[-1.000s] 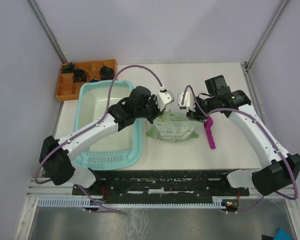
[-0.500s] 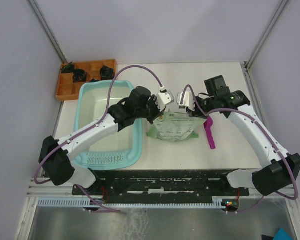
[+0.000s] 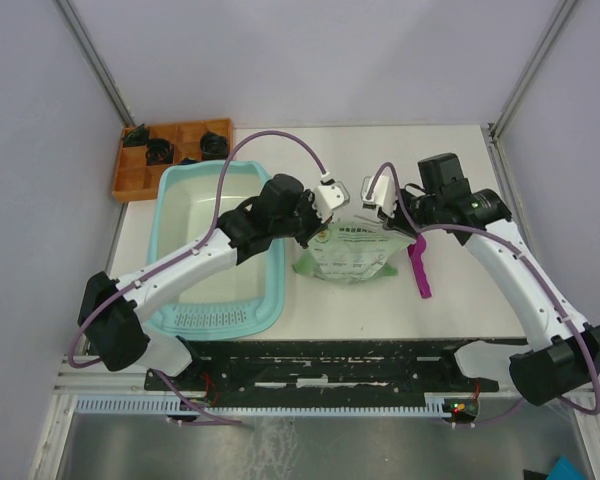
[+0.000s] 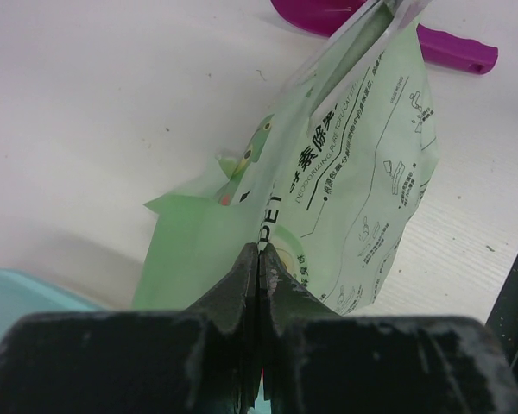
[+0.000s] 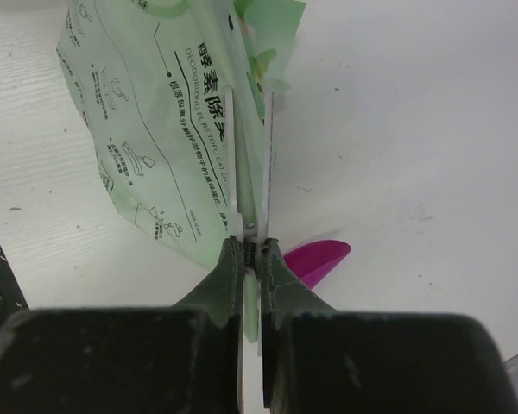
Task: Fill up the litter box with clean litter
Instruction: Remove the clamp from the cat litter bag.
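The left claw (image 4: 259,259) pinches the litter bag's (image 3: 348,255) top edge, and the right claw pinches the clip on it. The litter box (image 3: 202,215) appears empty; pouring is not yet done.

The setting was a robotics laboratory test cell. A white rectangular tabletop (image 3: 460,290) stood enclosed by plain pale grey panel walls (image 3: 310,60) and bare aluminium corner posts (image 3: 93,60). Two white-and-black jointed robot arms (image 3: 180,265), trailing exposed purple cables (image 3: 270,136), were bolted to a black perforated metal mounting rail (image 3: 330,354) at its near edge.
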You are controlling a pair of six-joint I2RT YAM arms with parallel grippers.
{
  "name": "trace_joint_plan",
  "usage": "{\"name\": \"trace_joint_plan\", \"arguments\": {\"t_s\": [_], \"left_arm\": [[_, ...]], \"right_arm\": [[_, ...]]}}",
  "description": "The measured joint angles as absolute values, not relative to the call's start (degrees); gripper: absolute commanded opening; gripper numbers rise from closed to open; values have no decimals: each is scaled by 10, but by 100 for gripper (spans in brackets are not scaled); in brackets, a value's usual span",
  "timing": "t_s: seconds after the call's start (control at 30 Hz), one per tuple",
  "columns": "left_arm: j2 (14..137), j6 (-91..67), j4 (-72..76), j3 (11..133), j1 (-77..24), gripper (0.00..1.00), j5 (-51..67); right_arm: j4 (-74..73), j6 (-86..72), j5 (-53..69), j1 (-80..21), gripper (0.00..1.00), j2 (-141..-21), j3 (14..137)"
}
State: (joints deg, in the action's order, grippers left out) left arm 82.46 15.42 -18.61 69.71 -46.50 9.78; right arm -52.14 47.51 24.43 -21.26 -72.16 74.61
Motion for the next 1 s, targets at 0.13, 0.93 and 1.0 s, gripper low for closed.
{"name": "trace_joint_plan", "arguments": {"t_s": [0.13,0.93,1.0], "left_arm": [[825,154,-181,696,-468,3,88],[789,122,-161,663,-494,3,51],[787,120,-161,662,-496,3,49]], "right_arm": [[-516,441,239,-196,2,-708,747],[-356,144,153,114,2,-1007,889],[-353,132,150,136,2,-1048,894]]}}
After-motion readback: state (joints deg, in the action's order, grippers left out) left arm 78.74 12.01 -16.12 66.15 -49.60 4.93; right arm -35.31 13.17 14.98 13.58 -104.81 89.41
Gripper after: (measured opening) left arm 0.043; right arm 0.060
